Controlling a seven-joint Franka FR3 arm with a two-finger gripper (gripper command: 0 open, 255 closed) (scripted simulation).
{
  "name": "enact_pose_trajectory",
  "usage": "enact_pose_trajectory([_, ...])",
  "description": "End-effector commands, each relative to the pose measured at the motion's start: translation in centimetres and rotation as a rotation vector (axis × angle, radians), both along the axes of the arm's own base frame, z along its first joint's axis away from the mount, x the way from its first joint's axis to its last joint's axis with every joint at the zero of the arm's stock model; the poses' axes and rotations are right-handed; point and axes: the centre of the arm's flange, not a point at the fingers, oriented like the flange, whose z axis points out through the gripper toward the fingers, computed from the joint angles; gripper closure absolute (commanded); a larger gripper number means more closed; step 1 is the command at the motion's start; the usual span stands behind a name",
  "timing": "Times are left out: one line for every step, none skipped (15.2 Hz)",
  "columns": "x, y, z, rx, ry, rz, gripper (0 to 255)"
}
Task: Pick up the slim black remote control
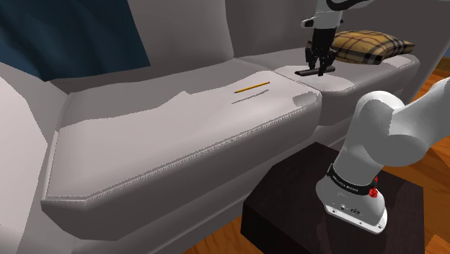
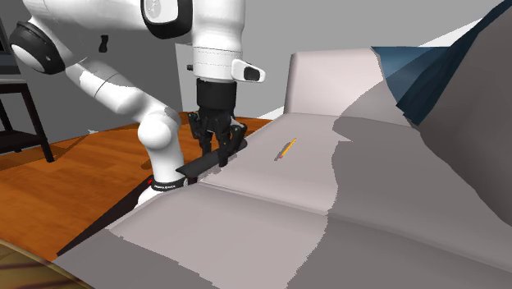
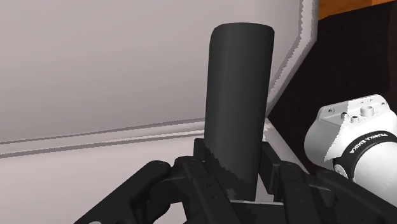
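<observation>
A slim black remote control (image 3: 238,102) is clasped between the fingers of my gripper (image 3: 234,175), which is shut on it near one end. In the shoulder view the gripper (image 1: 318,63) points straight down over the far right part of the grey sofa seat (image 1: 180,123), with the remote (image 1: 311,72) lying level at its fingertips, in the air above the cushion. In the second exterior view the remote (image 2: 203,165) sticks out from the gripper (image 2: 220,146) toward that view's left, over the seam between two seat cushions. It does not touch the seat.
A yellow pencil (image 1: 252,87) lies on the seat cushion, to the shoulder view's left of the gripper. A plaid cushion (image 1: 371,45) sits behind the gripper and a blue pillow (image 1: 72,36) leans on the backrest. The dark stand (image 1: 288,209) and wooden floor (image 2: 90,172) lie in front of the sofa.
</observation>
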Motion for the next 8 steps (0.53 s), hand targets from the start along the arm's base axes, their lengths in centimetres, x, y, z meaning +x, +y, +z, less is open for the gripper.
enact_pose_trajectory([0.1,-0.1,1.0,0.000,0.000,0.000,255])
enact_pose_trajectory([0.1,-0.1,1.5,0.000,0.000,0.000,255])
enact_pose_trajectory([0.1,-0.1,2.1,0.000,0.000,0.000,255])
enact_pose_trajectory([0.1,-0.1,2.6,0.000,0.000,0.000,255])
enact_pose_trajectory([0.1,-0.1,3.1,0.000,0.000,0.000,255])
enact_pose_trajectory([0.1,-0.1,3.6,0.000,0.000,0.000,255])
enact_pose_trajectory([0.1,-0.1,3.7,0.000,0.000,0.000,255])
enact_pose_trajectory([0.1,-0.1,3.7,0.000,0.000,0.000,255])
